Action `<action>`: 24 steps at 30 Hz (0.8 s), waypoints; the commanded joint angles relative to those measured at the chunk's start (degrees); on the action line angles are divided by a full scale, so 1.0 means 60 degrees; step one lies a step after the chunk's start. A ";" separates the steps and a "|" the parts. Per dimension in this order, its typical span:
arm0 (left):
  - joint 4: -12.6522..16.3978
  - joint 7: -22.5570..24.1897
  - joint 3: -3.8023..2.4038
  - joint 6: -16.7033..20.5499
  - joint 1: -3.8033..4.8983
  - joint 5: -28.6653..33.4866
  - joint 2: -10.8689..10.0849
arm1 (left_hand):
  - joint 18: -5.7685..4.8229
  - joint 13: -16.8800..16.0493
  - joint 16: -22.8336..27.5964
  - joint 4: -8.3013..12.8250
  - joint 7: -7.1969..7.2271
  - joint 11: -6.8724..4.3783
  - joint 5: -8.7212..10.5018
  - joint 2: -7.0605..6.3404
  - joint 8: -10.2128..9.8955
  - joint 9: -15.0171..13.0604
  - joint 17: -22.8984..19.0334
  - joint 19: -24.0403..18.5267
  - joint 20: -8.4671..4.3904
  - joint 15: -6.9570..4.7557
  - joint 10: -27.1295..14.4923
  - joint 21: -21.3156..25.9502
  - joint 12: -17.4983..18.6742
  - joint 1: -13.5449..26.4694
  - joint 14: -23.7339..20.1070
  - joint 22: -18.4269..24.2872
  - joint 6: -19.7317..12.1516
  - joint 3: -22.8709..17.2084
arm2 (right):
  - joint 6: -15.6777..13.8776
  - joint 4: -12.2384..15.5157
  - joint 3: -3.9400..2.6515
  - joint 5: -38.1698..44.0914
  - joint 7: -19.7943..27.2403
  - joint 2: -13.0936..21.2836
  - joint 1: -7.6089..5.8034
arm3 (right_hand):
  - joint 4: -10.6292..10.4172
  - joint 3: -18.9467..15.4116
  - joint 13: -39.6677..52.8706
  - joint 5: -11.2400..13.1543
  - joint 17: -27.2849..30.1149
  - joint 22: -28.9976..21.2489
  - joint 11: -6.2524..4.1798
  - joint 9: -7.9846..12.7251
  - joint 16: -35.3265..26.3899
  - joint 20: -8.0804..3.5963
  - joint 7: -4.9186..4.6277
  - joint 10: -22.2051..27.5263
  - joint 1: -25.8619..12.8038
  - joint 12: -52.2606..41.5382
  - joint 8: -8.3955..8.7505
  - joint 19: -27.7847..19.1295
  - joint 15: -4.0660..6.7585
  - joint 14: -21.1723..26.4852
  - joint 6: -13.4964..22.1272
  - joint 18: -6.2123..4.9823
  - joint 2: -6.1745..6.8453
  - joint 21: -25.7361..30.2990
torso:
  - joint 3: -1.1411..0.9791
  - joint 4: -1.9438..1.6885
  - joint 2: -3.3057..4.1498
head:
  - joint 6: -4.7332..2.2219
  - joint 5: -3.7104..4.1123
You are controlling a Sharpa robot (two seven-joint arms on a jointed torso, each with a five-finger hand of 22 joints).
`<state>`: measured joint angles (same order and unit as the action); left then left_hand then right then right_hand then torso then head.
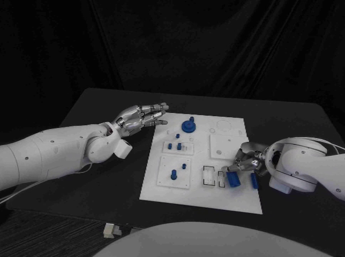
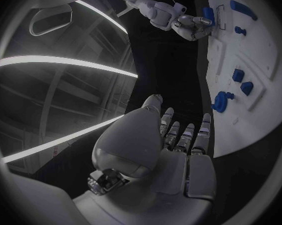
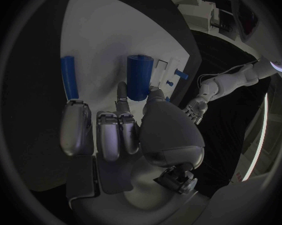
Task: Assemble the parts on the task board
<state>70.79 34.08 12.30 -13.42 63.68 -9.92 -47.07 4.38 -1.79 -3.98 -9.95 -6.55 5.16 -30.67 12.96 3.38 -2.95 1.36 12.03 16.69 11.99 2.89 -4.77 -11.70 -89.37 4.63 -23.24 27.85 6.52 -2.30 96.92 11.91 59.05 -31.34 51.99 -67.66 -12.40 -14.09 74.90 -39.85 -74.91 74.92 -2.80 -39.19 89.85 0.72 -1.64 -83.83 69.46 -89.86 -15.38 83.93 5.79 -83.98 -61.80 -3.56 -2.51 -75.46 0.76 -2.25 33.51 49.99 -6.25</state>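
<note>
Two silver robot hands flank the flat white task board (image 1: 242,201): the right robot hand (image 1: 246,163) pinches a smooth blue cylinder (image 1: 233,179), the left robot hand (image 1: 140,116) hovers empty, fingers apart

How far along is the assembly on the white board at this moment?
Not done yet: several small blue pieces already stand in the left sections of the board, and a round blue knob sits near its far edge. In hand: the right hand grips a blue cylinder over the board's right side. Left: a blue rod lies loose beside it. The left hand hovers open, holding nothing.
</note>
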 commanded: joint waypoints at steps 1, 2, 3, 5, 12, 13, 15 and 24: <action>0.0005 0.0082 -0.0009 -0.0154 -0.0015 0.0065 0.0020 | -0.0081 -0.0012 -0.0066 0.0001 -0.0066 0.0041 -0.0057 0.0076 0.0039 -0.0003 0.0009 0.0049 0.0021 0.0070 0.0009 -0.0051 -0.0042 0.0011 0.0015 0.0000 -0.0007 -0.0077 | -0.0883 0.0018 -0.0004 -0.1545 0.0368 -0.0014 -0.0027 | 0.0976 0.1096 0.2516 -0.0052 -0.2515 0.1777 -0.0072 -0.0429 0.0024 -0.0082 0.0180 -0.1028 0.0309 -0.0024 -0.0156 0.0068 0.0081 -0.1003 -0.0083 0.0038 -0.0353 0.0032 | 0.0000 0.0002 0.0002 | 0.0002 0.0002; 0.0005 0.0080 -0.0009 -0.0157 -0.0015 0.0065 0.0020 | -0.0081 -0.0012 -0.0066 0.0001 -0.0066 0.0041 -0.0057 0.0076 0.0039 -0.0003 0.0009 0.0049 0.0021 0.0070 0.0009 -0.0051 -0.0042 0.0011 0.0015 0.0000 -0.0007 -0.0077 | -0.0968 0.0012 -0.0004 -0.1670 0.0413 -0.0025 -0.0029 | 0.0959 0.1123 0.2516 -0.0056 -0.2515 0.1772 -0.0073 -0.0443 0.0024 -0.0084 0.0180 -0.1028 0.0286 -0.0024 -0.0171 0.0062 0.0082 -0.1003 -0.0084 0.0034 -0.0352 0.0049 | 0.0001 0.0002 0.0001 | 0.0002 0.0003; 0.0004 0.0077 -0.0009 -0.0161 -0.0016 0.0065 0.0021 | -0.0081 -0.0012 -0.0066 0.0001 -0.0066 0.0041 -0.0057 0.0076 0.0039 -0.0003 0.0009 0.0049 0.0021 0.0070 0.0009 -0.0051 -0.0042 0.0011 0.0015 0.0000 -0.0007 -0.0077 | -0.1083 0.0002 -0.0004 -0.1816 0.0475 -0.0044 -0.0031 | 0.0918 0.1186 0.2516 -0.0058 -0.2515 0.1761 -0.0077 -0.0476 0.0024 -0.0088 0.0185 -0.1028 0.0234 -0.0024 -0.0207 0.0048 0.0086 -0.1003 -0.0088 0.0027 -0.0355 0.0085 | 0.0001 0.0000 0.0001 | 0.0002 0.0003; 0.0000 0.0073 -0.0009 -0.0168 -0.0017 0.0065 0.0023 | -0.0081 -0.0011 -0.0066 0.0000 -0.0067 0.0043 -0.0058 0.0078 0.0040 -0.0004 0.0009 0.0054 0.0021 0.0071 0.0007 -0.0053 -0.0039 0.0011 0.0015 -0.0007 -0.0004 -0.0080 | -0.1211 -0.0012 -0.0004 -0.1951 0.0544 -0.0074 -0.0034 | 0.0912 0.1223 0.2516 -0.0074 -0.2515 0.1757 -0.0081 -0.0493 0.0024 -0.0089 0.0193 -0.1028 0.0230 -0.0024 -0.0224 0.0042 0.0088 -0.1003 -0.0087 0.0023 -0.0354 0.0101 | 0.0001 0.0000 -0.0001 | 0.0002 0.0007; -0.0018 0.0062 -0.0009 -0.0220 -0.0024 0.0065 0.0052 | -0.0081 -0.0011 -0.0066 0.0000 -0.0067 0.0043 -0.0058 0.0078 0.0040 -0.0004 0.0009 0.0054 0.0021 0.0071 0.0007 -0.0053 -0.0039 0.0011 0.0015 -0.0007 -0.0004 -0.0080 | -0.1529 -0.0068 -0.0004 -0.2167 0.0626 -0.0266 -0.0035 | 0.0906 0.1353 0.2516 -0.0073 -0.2515 0.1744 -0.0090 -0.0552 0.0024 -0.0098 0.0196 -0.1028 0.0214 -0.0024 -0.0272 0.0026 0.0098 -0.1003 -0.0038 0.0014 -0.0300 0.0145 | 0.0001 -0.0005 0.0002 | 0.0002 0.0029; -0.0019 0.0060 -0.0009 -0.0227 -0.0025 0.0065 0.0055 | -0.0082 -0.0011 -0.0064 -0.0001 -0.0071 0.0047 -0.0060 0.0087 0.0036 -0.0001 0.0008 0.0054 0.0021 0.0077 0.0005 -0.0053 -0.0035 0.0010 0.0012 0.0000 -0.0026 -0.0094 | -0.1553 -0.0077 -0.0004 -0.2177 0.0616 -0.0296 -0.0035 | 0.0905 0.1354 0.2516 -0.0072 -0.2515 0.1744 -0.0090 -0.0553 0.0024 -0.0098 0.0196 -0.1028 0.0213 -0.0024 -0.0272 0.0026 0.0098 -0.1003 -0.0038 0.0014 -0.0299 0.0146 | 0.0001 -0.0005 0.0001 | 0.0002 0.0029; -0.0021 0.0057 -0.0009 -0.0239 -0.0028 0.0065 0.0060 | -0.0082 -0.0011 -0.0064 -0.0001 -0.0071 0.0047 -0.0060 0.0087 0.0036 -0.0001 0.0008 0.0054 0.0021 0.0077 0.0005 -0.0053 -0.0035 0.0010 0.0012 0.0000 -0.0026 -0.0094 | -0.1589 -0.0102 -0.0003 -0.2194 0.0579 -0.0372 -0.0033 | 0.0904 0.1379 0.2516 -0.0057 -0.2515 0.1741 -0.0090 -0.0563 0.0024 -0.0099 0.0197 -0.1028 0.0211 -0.0024 -0.0280 0.0023 0.0098 -0.1003 -0.0027 0.0012 -0.0290 0.0154 | 0.0002 -0.0007 0.0002 | 0.0002 0.0029; -0.0024 0.0036 -0.0009 -0.0273 -0.0036 0.0065 0.0054 | -0.0082 -0.0011 -0.0064 -0.0001 -0.0071 0.0047 -0.0060 0.0087 0.0036 -0.0001 0.0008 0.0054 0.0021 0.0077 0.0005 -0.0053 -0.0035 0.0010 0.0012 0.0000 -0.0026 -0.0094 | -0.1402 -0.0210 -0.0002 -0.2077 0.0222 -0.0644 -0.0019 | 0.0801 0.1687 0.2516 0.0339 -0.2515 0.1715 -0.0065 -0.0672 0.0024 -0.0093 0.0163 -0.1028 0.0058 -0.0024 -0.0357 -0.0013 0.0083 -0.1003 0.0142 -0.0005 -0.0172 0.0251 | 0.0003 -0.0014 0.0009 | 0.0002 0.0032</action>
<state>70.59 33.81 12.30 -14.16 63.57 -9.92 -46.82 4.37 -1.79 -3.98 -9.95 -6.55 5.16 -30.67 12.96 3.38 -2.95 1.35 12.03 16.69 11.99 2.89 -4.77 -11.70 -89.37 4.63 -23.25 27.85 6.21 -10.22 95.70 11.91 46.84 -28.81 48.24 -67.77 -14.94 -11.56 74.93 -38.01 -74.91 74.91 -2.91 -39.19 89.85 0.31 -0.89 -83.95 69.45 -89.86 -15.38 83.94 5.99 -84.21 -61.02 -3.56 -2.51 -74.22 0.77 -2.30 33.54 49.99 -6.09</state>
